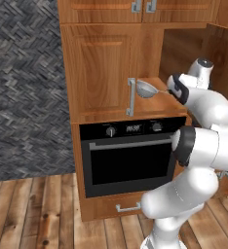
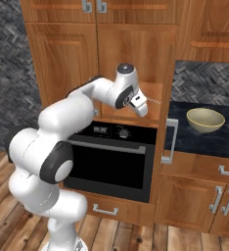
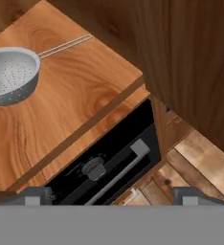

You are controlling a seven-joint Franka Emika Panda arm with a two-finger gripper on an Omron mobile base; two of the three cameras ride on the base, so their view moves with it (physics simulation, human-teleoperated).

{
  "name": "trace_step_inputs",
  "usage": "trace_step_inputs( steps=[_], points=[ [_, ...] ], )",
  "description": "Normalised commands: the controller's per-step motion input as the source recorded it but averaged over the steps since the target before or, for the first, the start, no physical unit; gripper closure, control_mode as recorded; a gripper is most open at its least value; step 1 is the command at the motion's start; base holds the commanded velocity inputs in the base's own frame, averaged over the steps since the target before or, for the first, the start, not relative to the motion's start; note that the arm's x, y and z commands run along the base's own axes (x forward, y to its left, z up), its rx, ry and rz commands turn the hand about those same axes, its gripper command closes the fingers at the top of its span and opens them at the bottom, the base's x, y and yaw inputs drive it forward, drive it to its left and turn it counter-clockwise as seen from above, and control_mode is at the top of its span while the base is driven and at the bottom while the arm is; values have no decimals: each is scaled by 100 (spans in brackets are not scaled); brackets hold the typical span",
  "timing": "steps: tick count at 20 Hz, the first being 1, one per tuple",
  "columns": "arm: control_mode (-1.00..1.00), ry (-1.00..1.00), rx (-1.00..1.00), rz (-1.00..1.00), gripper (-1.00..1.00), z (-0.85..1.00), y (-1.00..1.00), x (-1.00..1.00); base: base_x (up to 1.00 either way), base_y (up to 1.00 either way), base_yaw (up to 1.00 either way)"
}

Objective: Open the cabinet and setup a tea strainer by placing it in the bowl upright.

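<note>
The cabinet stands above the oven, its left door closed and its right door swung open. On its bare wooden shelf rests the tea strainer, a perforated metal half-sphere with a thin wire handle pointing right. My gripper hovers over the shelf's front edge to the right of the strainer. It is open, with nothing between its fingers. The beige bowl sits upright on the dark counter right of the cabinet.
A black oven with knobs and a bar handle sits directly under the shelf. The open door stands close on my gripper's right side. Base cabinets run under the counter, and wall cabinets hang above it.
</note>
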Motion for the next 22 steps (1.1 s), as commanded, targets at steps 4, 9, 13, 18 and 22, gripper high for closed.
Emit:
trace_step_inputs(
  steps=[4, 9, 13, 18, 22],
  points=[
    [-100, -22, 38, 0, -100, 0, 21, 23, 0, 0, 0],
    [-100, -22, 21, -4, -100, 0, 37, 16, 0, 0, 0],
    [-100, -7, 3, -4, -100, 0, 18, 10, 0, 0, 0],
    [-100, 0, 2, -4, -100, 0, 11, 9, 0, 0, 0],
    [-100, 0, 4, -1, -100, 0, 5, 4, 0, 0, 0]
  ],
)
